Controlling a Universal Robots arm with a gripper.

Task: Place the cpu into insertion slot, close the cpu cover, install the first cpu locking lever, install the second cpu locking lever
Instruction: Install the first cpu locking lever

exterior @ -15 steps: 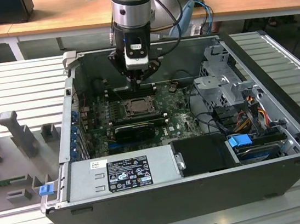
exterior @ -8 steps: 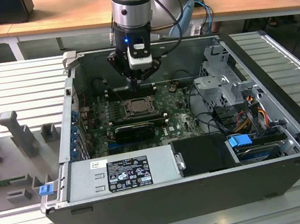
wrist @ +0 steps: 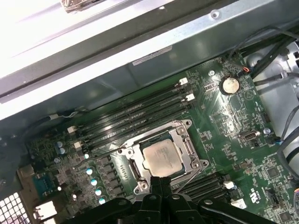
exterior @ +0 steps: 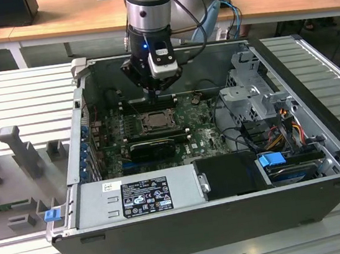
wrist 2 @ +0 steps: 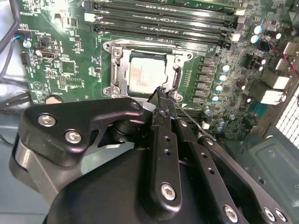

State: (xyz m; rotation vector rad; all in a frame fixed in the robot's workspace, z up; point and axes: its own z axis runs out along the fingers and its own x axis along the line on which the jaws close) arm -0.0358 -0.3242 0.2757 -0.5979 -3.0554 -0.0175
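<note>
In the exterior view, a grey tray [exterior: 14, 179] lies on the exterior view's left, beside the open computer case [exterior: 232, 219]. In the middle of the case, the gripper [exterior: 155, 93] hangs low over the green board [exterior: 206, 136], close to the insertion slot [exterior: 140, 125].

The cpu [exterior: 155, 121] lies flat in the slot. It is a small square with a pale, silvery face. In the first wrist view, the cpu cover [wrist: 189, 149], a silvery metal frame with a square window, lies down around it.

In the second wrist view, the two black fingers [wrist 2: 161, 135] are pressed together. Their tips are at the slot's edge, next to a thin metal lever [wrist 2: 189, 115]. I cannot tell if they touch it.

On the exterior view's right sits a metal drive cage [exterior: 256, 90].
</note>
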